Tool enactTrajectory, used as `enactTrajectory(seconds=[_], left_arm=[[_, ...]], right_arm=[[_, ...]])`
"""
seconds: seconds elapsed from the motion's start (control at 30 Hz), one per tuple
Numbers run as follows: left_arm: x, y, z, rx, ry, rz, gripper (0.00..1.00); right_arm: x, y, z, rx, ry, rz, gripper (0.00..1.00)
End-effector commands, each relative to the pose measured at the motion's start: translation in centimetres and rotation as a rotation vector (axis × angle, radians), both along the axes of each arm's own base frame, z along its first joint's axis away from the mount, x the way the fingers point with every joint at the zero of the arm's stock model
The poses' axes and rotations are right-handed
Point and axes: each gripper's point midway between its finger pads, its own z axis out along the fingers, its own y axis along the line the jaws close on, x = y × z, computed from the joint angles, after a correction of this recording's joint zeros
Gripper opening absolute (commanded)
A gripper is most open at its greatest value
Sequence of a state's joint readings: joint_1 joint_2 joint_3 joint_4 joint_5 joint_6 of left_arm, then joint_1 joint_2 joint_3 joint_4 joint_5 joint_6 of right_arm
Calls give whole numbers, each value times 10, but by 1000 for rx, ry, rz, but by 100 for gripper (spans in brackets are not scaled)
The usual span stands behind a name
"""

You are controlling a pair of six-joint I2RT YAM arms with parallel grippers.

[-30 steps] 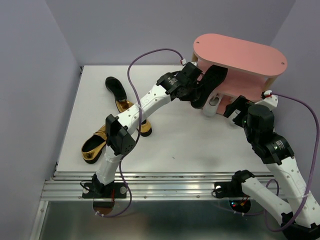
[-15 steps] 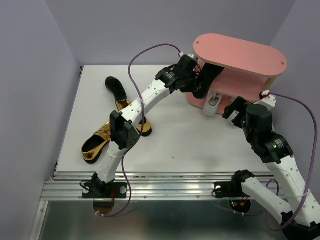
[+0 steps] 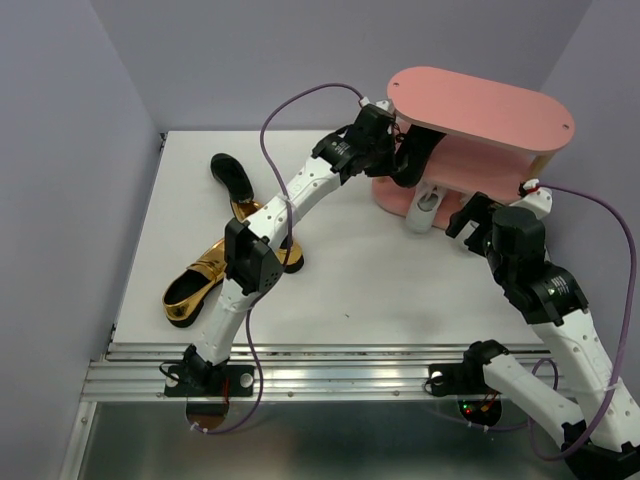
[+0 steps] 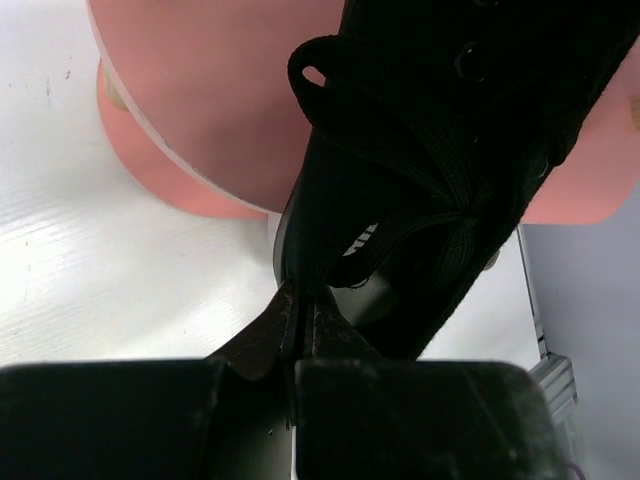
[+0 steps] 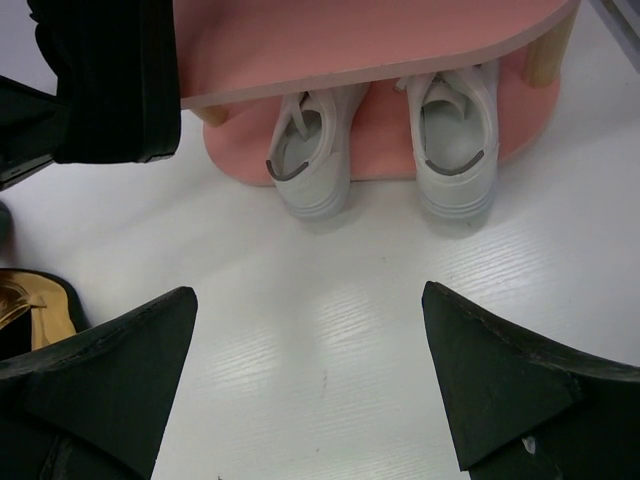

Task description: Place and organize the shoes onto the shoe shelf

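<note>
About one third of the task looks done. The two white lace-up sneakers (image 5: 308, 160) stand side by side on the lowest board of the pink three-tier shoe shelf (image 3: 480, 105), toes inward.

A black low shoe (image 4: 430, 150) is now at the left end of the shelf. Its front part goes in below the top board. I cannot tell if it already rests on a board. The left claw (image 4: 300, 300) is clamped on the thin rim of this shoe, which extends forward from the claw toward the shelf.

Still on the counter (image 3: 380, 280), well apart from the shelf, lie the second black shoe (image 3: 232, 177) and both shiny gold loafers.

The right claw (image 5: 307, 292) is wide apart and holds nothing, in front of the sneakers.
</note>
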State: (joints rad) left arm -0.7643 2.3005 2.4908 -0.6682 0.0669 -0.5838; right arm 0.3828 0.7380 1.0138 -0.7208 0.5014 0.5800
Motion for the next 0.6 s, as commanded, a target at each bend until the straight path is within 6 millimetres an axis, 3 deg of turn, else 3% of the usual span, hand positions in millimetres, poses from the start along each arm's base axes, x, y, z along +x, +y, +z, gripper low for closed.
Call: enactTrajectory(seconds=[0.0,0.13,0.17,0.2,0.37,0.57], left_arm=[[16,-18,91,-222,-205,-36,0],[15,-24,86,-238,-189,-58,6],[14,-24,85,-238,-185,-63,19],[13,-24,85,-239,-182,-69,26],[7,-21,89,-234,-180,-80,47],[-5,-16,101,-234,-189,-95,50]], right_arm=[[-4,-8,26,-3,-54,-29,100],[-6,-10,26,-2,-53,-35,100],[-6,-9,26,3,-52,-34,100],[-6,-8,26,5,-52,-33,100],[-3,-4,23,15,-46,-20,100],[-1,-1,20,21,-40,-10,100]])
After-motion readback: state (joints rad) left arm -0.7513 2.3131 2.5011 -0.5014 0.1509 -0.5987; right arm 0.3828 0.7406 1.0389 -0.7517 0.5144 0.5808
